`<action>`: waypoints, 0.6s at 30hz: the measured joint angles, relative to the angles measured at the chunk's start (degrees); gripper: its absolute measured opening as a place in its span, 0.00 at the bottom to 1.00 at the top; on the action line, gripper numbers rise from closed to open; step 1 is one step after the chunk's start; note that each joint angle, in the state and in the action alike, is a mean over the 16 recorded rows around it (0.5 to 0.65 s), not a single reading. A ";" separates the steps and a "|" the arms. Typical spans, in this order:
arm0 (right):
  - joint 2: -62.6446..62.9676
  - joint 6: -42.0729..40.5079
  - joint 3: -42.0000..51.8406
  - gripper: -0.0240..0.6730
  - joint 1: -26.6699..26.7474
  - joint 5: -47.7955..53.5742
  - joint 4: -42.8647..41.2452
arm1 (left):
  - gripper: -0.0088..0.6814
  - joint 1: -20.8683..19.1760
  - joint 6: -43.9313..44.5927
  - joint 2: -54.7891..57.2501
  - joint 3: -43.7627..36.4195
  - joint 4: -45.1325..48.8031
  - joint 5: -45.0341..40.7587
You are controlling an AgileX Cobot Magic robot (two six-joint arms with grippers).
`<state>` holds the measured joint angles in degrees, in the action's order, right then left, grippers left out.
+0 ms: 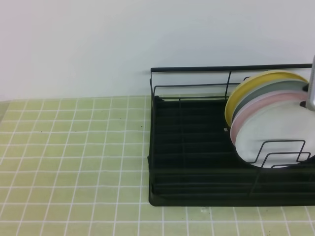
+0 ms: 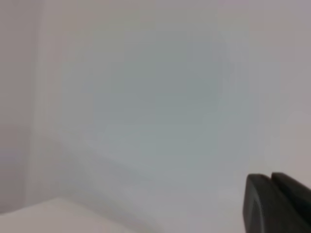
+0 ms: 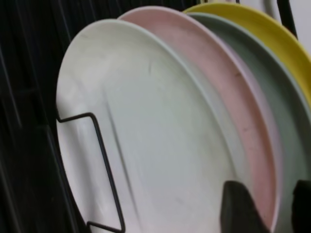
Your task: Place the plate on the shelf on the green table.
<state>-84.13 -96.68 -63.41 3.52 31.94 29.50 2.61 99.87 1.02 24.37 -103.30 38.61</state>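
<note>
The white plate (image 1: 275,132) (image 3: 146,136) stands on edge in the black wire shelf (image 1: 192,162) (image 3: 29,145), held by a wire divider, as the front plate of the row. The shelf rests on the green table (image 1: 74,147). My right gripper (image 1: 310,101) (image 3: 274,208) is at the plate's upper right rim. Its dark fingertips (image 3: 238,208) stand apart on either side of the plate rims, so it is open. My left gripper (image 2: 277,204) shows only as a dark tip against a blank wall, jaws together and holding nothing.
Behind the white plate stand a pale pink plate (image 1: 268,101) (image 3: 218,82), a grey-green plate (image 1: 275,87) (image 3: 272,87) and a yellow plate (image 1: 246,88) (image 3: 272,34). The shelf's upright rail (image 1: 231,69) runs along the back. A white wall is behind.
</note>
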 joint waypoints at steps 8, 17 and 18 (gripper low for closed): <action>0.00 0.23 0.00 0.44 0.00 -0.83 1.08 | 0.01 0.00 -15.32 -0.45 -5.92 15.64 2.52; 0.05 0.26 0.00 0.45 0.00 -2.08 3.00 | 0.01 -1.46 -49.06 -1.91 -17.51 47.65 -3.49; 0.05 0.26 0.00 0.45 0.00 -2.17 3.29 | 0.01 -1.87 -52.52 -2.07 -18.54 50.76 -4.53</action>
<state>-84.08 -96.42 -63.41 3.52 29.77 32.79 0.73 47.35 -1.04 5.83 -52.55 34.07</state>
